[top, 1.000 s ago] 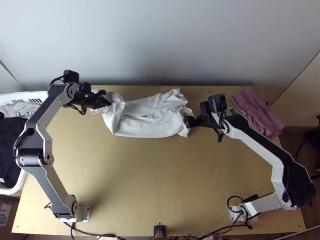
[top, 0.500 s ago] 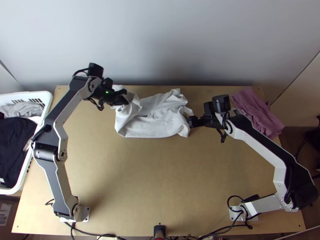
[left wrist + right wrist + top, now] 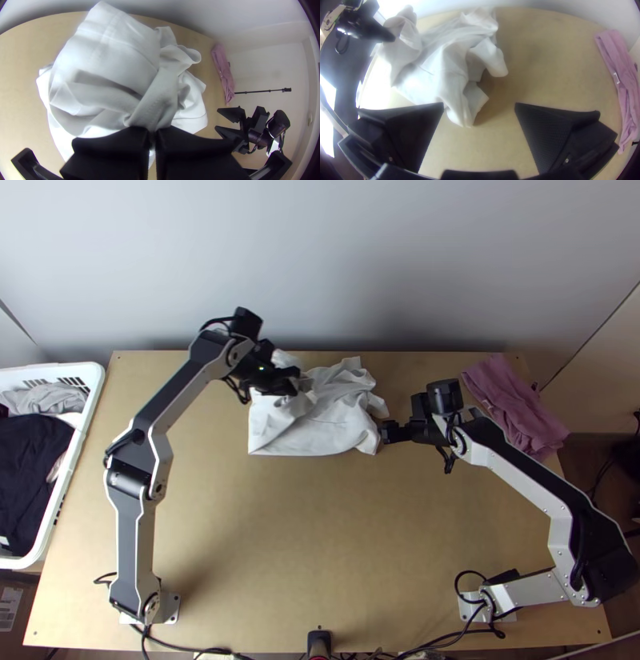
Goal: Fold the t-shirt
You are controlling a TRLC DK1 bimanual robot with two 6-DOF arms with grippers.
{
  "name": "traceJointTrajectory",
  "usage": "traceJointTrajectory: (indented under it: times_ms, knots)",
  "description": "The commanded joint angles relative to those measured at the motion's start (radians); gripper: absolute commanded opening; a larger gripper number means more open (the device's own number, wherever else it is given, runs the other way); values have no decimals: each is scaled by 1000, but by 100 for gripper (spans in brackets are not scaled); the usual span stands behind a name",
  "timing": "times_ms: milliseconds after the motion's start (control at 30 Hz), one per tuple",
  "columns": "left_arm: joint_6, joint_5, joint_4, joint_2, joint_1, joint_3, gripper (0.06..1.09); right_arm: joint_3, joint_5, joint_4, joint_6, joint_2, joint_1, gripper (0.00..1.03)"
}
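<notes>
In the top view my left gripper (image 3: 293, 382) is over the left part of the white t-shirt (image 3: 332, 426), which lies bunched near the table's far edge. The left wrist view has that gripper (image 3: 152, 133) shut on a gathered fold of the shirt (image 3: 113, 56), with cloth doubled over beyond it. My right gripper (image 3: 387, 432) stands just right of the shirt's right edge. Seen in the right wrist view, this gripper (image 3: 479, 106) is wide open, nothing between its fingers, and a loose corner of the shirt (image 3: 456, 76) lies close by.
A folded pink cloth (image 3: 516, 408) lies at the table's far right. At the left stands a white basket (image 3: 76, 456) holding dark and grey clothes. A grey wall (image 3: 320, 268) rises behind the table, whose front half (image 3: 320, 540) is bare wood.
My left gripper has moved right, carrying the shirt's left end over toward the middle, so the shirt is narrower. The right gripper has drifted slightly right and toward the near edge.
</notes>
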Motion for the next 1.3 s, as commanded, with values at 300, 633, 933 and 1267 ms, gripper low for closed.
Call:
traceJointTrajectory:
  times_ms: [300,633,933,1267]
  knots:
    - [-127,-31,100,104,-177,143,9,-163,-2,113,55,-91,-47,99]
    - [-234,-33,246,169,-237,143,9,-246,-2,204,69,-140,-75,99]
    - [-345,-24,439,222,-286,143,11,-303,-18,221,66,-178,-133,99]
    - [-402,-8,490,296,-317,155,104,-341,-32,227,69,-194,-122,99]
